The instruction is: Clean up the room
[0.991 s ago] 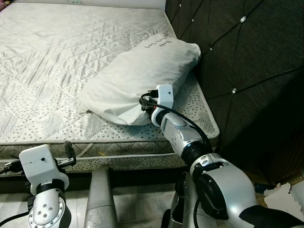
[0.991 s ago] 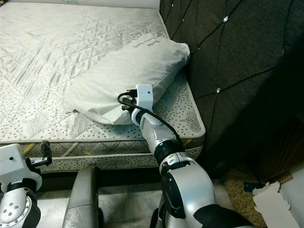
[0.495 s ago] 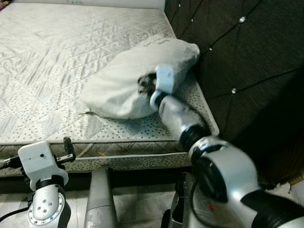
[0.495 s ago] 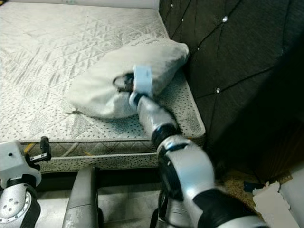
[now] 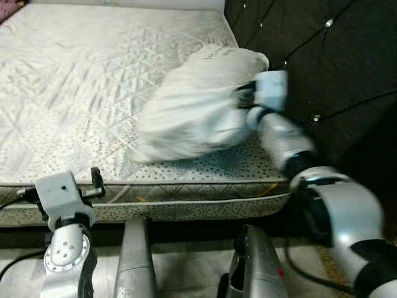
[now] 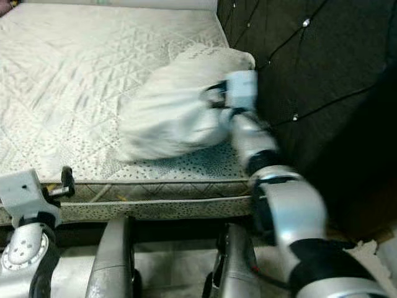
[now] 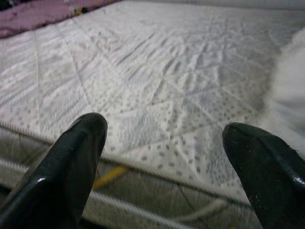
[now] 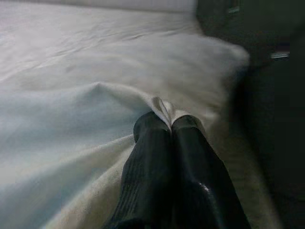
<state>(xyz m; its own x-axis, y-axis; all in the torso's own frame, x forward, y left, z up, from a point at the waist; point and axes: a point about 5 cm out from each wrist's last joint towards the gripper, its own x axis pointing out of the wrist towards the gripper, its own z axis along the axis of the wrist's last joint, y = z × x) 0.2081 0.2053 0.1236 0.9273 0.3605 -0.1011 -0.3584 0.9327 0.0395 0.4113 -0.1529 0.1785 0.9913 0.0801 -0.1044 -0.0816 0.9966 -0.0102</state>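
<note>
A white pillow (image 5: pixel 192 105) lies on the quilted mattress (image 5: pixel 74 81), bunched up near the dark headboard. My right gripper (image 8: pixel 167 125) is shut on a fold of the pillow's cover, at the side nearest the headboard; its wrist (image 5: pixel 270 93) reaches over the mattress corner. The eye views are blurred. Low at the mattress's front edge my left gripper (image 7: pixel 167 143) is open, with nothing between its black fingers (image 7: pixel 76 157). The left gripper's wrist (image 5: pixel 59 192) stands below the mattress edge.
A dark tufted headboard (image 5: pixel 322 62) rises along the right of the bed. The mattress edge (image 5: pixel 155 192) runs across in front of me. A pink cloth (image 7: pixel 33 14) lies at the far end of the bed.
My right gripper has pulled the pillow toward the headboard, and the pillow has bunched up. The camera has shifted. The left arm has risen slightly.
</note>
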